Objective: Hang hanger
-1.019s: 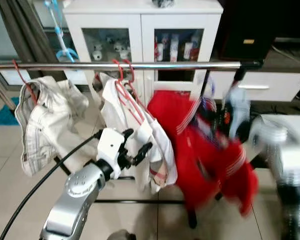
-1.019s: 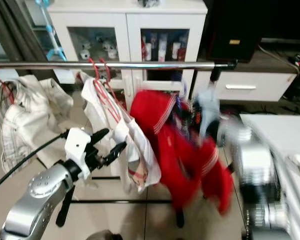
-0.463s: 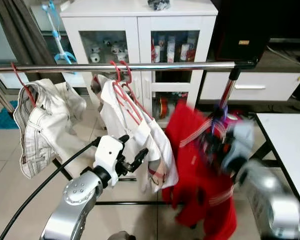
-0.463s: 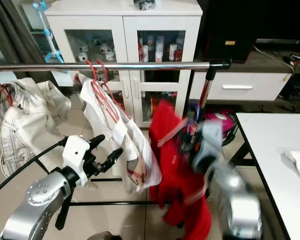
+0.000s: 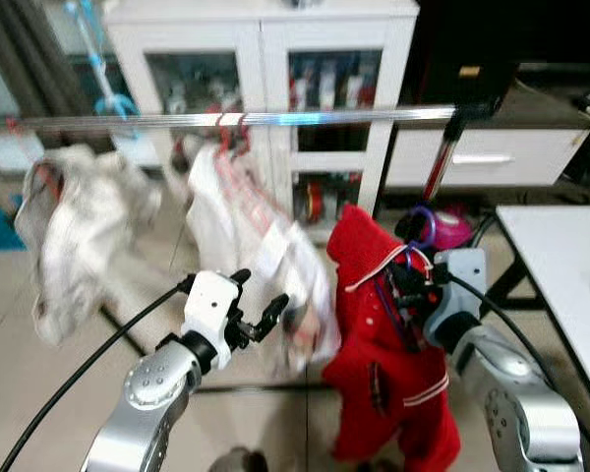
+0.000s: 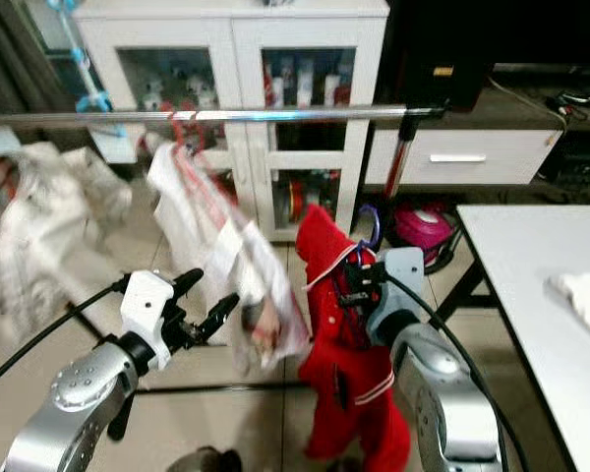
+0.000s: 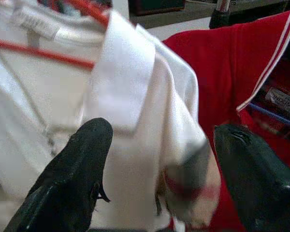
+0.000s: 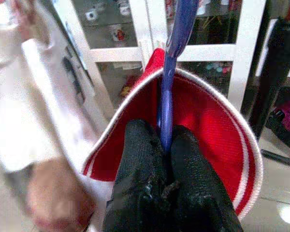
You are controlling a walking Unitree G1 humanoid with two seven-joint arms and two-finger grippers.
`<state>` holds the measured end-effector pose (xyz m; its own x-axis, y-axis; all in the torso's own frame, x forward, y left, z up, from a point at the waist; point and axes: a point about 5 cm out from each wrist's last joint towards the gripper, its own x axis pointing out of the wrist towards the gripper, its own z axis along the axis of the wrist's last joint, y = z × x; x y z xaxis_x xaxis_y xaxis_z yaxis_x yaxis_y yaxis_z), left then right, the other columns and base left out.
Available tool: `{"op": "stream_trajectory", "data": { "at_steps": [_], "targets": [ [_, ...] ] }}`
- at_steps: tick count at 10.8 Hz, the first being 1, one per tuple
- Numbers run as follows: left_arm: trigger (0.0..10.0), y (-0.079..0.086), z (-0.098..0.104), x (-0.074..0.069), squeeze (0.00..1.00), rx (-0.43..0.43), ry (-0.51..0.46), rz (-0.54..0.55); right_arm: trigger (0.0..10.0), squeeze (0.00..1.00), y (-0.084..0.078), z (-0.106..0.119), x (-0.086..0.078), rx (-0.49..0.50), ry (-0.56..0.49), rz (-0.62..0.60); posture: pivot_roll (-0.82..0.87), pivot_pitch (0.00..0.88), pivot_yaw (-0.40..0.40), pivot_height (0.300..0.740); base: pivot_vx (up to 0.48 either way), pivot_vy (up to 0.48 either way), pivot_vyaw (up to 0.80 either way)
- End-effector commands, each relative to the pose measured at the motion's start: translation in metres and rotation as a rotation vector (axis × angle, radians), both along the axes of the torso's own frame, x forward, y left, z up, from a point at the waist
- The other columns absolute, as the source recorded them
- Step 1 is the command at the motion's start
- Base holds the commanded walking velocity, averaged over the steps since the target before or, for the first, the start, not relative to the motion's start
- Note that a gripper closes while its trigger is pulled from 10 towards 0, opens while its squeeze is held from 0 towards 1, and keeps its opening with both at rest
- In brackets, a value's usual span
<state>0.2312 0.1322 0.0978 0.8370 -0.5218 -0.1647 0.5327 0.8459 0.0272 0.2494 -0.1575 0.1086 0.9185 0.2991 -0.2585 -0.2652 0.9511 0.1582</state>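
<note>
A red garment [image 5: 388,364] with white stripes hangs on a blue hanger [image 8: 166,96]. My right gripper [image 5: 408,287] is shut on the hanger's stem, holding it low and in front of the steel rail [image 5: 324,117]. The hanger's hook [image 6: 372,228] stands well below the rail. A white shirt [image 5: 251,226] on red hangers hangs from the rail, and a pale garment [image 5: 74,226] hangs further left; both are blurred. My left gripper [image 5: 258,307] is open just in front of the white shirt [image 7: 135,121], touching nothing.
A white glass-door cabinet [image 5: 265,59] stands behind the rail. The rack's upright post [image 5: 442,162] is at the right end, with a pink object [image 5: 452,228] on the floor by it. A white table [image 5: 560,265] at the right bears a white cloth [image 6: 580,295].
My right arm has come down and toward me with the red garment, away from the rail. The view has shifted and the hanging clothes are now blurred. The left arm has barely moved.
</note>
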Motion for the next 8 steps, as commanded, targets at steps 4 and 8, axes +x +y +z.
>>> {"op": "stream_trajectory", "data": {
  "at_steps": [4,8],
  "targets": [
    [10.0,0.002,-0.001,-0.003,0.0,0.009,-0.005,0.019,0.0,0.0,0.008,0.009,0.0,-0.011,-0.031,0.044,-0.07,0.0,0.034,0.74,-0.328,0.0,0.0],
    [10.0,-0.016,-0.002,0.001,0.0,0.081,-0.037,-0.131,0.0,0.0,0.038,0.027,-0.006,0.063,-0.056,0.281,-0.07,0.0,0.032,0.74,-0.077,0.0,0.0]
  ]
}}
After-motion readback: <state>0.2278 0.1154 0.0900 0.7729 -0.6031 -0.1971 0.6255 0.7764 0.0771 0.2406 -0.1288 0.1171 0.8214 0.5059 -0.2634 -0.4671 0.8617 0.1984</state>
